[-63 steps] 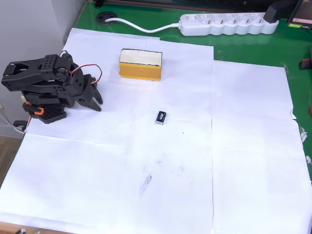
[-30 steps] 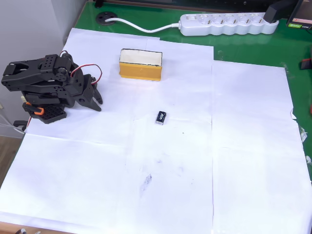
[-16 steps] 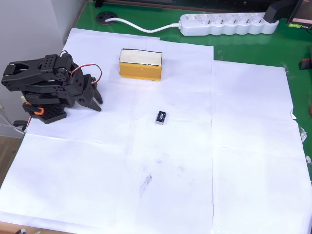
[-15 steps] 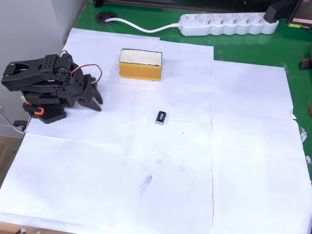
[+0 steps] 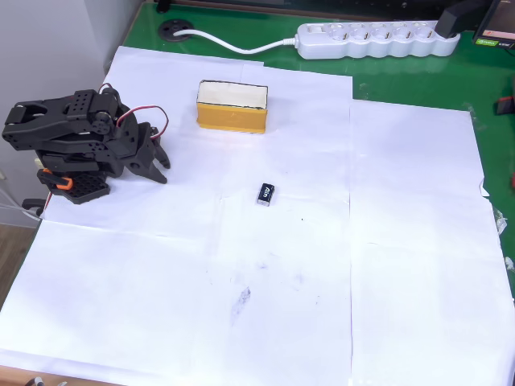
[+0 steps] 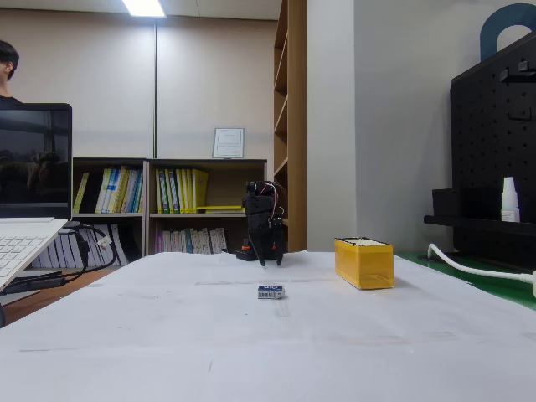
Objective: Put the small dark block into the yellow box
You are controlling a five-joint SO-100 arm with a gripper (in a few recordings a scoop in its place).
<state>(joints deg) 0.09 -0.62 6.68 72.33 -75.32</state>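
From my overhead view I've got the arm (image 5: 76,149) folded up at the left edge of the white paper sheets (image 5: 322,265), its gripper (image 5: 158,167) pointing down toward the paper with the two dark fingertips slightly apart and nothing between them, so the jaws are a little open and empty. The small dark block (image 5: 265,193) lies flat on the paper near the middle of the spread, white lettering up, its pale end toward the bottom of the picture, well apart from the gripper. The yellow box (image 5: 232,106) sits on the paper above and to the left of the block in this view, open side up, cream inside showing, nothing in it that I can make out. Beyond the paper, on the green table (image 5: 402,76), a white power strip (image 5: 374,39) runs along the top edge with its cord trailing off to the left. Switching to the fixed view, low at table height, I'm looking across the paper at the arm (image 6: 264,222) in the distance, gripper hanging down close to the surface; I cannot tell the jaw gap from here. The block (image 6: 270,291) sits in front of the arm, nearer the camera, and the box (image 6: 363,262) stands to the right of it, clear of both block and arm
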